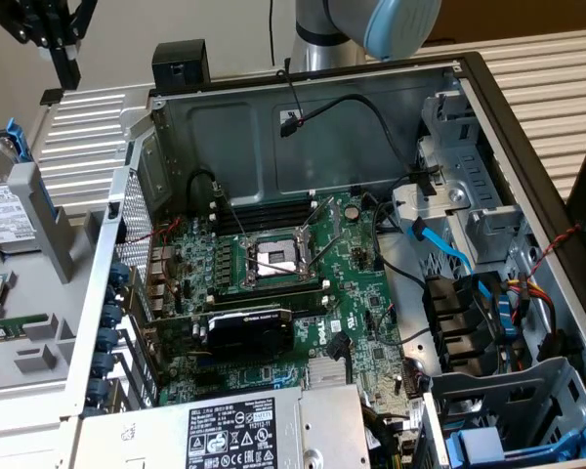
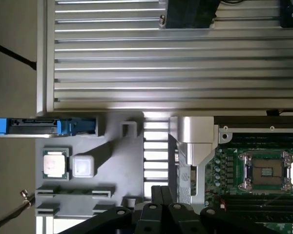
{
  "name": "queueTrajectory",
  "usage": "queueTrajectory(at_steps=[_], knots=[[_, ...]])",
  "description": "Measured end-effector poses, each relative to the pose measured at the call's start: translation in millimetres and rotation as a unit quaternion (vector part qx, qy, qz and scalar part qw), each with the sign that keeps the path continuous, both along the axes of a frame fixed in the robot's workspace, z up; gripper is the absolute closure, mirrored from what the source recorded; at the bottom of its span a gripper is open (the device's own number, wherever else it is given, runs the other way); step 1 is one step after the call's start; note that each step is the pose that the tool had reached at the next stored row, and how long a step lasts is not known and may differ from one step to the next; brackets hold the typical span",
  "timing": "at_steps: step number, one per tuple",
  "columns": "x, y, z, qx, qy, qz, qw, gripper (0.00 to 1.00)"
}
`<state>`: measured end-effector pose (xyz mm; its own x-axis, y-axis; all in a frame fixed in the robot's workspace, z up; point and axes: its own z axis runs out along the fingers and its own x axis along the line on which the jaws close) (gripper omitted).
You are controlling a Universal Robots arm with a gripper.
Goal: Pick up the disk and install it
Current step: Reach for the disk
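The black two-finger gripper [image 2: 161,191] has its jaws pressed together with nothing between them. It hangs above the ribbed aluminium bench [image 2: 161,73], near the edge of the grey plastic parts holder [image 2: 122,156] that faces the open black-rimmed computer case [image 1: 273,127].

The disk [image 1: 0,210], a flat silver-metal hard drive with a white printed label in a bright blue plastic frame, stands upright on its edge in a slot along the holder's back edge, crosswise to the side facing the case (at the exterior view's left). It is well apart from the gripper.

In the middle of the holder a square silver processor chip [image 2: 55,163] lies in a recess, just beside a small white square cap [image 2: 82,165]. Inside the case lies a green motherboard [image 1: 303,293], with a silver power-supply box [image 1: 264,430] at its near edge.
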<state>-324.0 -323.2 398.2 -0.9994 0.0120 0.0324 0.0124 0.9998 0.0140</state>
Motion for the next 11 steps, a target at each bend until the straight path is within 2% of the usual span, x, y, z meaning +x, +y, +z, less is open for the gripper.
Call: queueTrajectory(at_steps=[6, 9, 11], knots=[[-17.6, 4.4, 0.0, 0.0, 0.0, 0.002, 1.0, 0.89], [-26.0, 9.3, 0.0, 0.0, 0.0, 0.003, 1.0, 0.89], [-32.8, 10.5, 0.1, 0.0, 0.0, 0.003, 1.0, 0.89]])
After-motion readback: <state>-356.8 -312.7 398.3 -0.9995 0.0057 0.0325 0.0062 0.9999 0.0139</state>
